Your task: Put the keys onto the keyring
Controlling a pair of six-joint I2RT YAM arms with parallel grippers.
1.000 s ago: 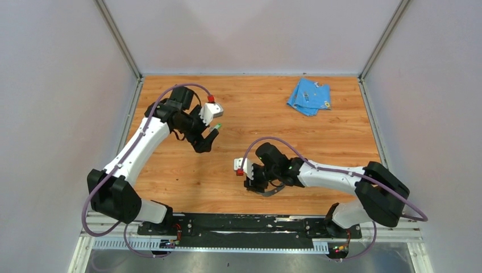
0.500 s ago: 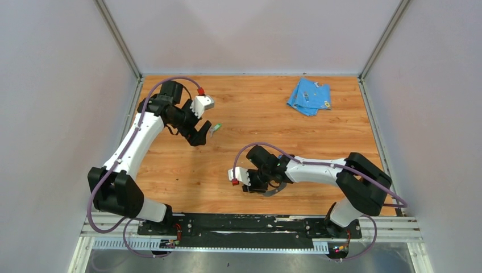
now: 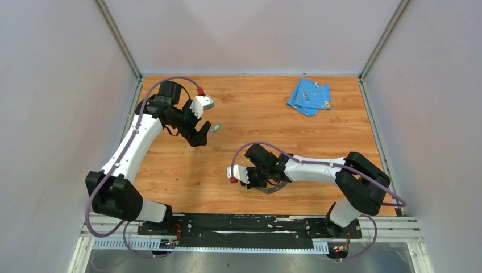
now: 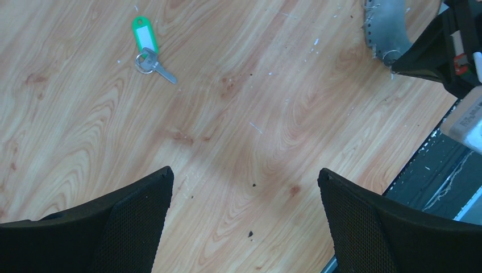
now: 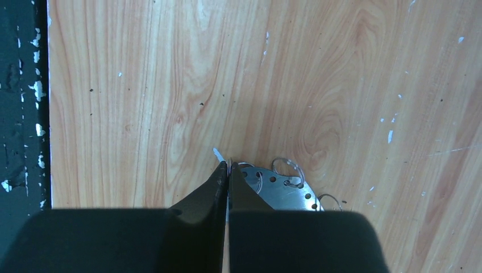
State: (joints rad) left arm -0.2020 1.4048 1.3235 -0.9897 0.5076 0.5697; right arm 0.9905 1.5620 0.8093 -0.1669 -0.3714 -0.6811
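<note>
The green-headed key (image 4: 149, 48) lies flat on the wooden table, close to my open, empty left gripper (image 4: 244, 187). In the top view the key (image 3: 216, 127) lies just right of the left gripper (image 3: 200, 136). My right gripper (image 5: 228, 170) is shut on the rim of the keyring (image 5: 281, 193), a grey metal band with holes and small wire rings, held low over the table. The keyring also shows in the top view (image 3: 274, 187), at the right gripper (image 3: 258, 181), and in the left wrist view (image 4: 388, 31). I cannot make out the blue-headed key.
A light-blue cloth (image 3: 308, 96) lies at the far right of the table. The black base rail (image 3: 244, 224) runs along the near edge, and grey walls enclose the table (image 3: 256, 114) on three sides.
My left gripper has barely moved and is still near the green key, which stays on the table. My right gripper has closed on the keyring.
</note>
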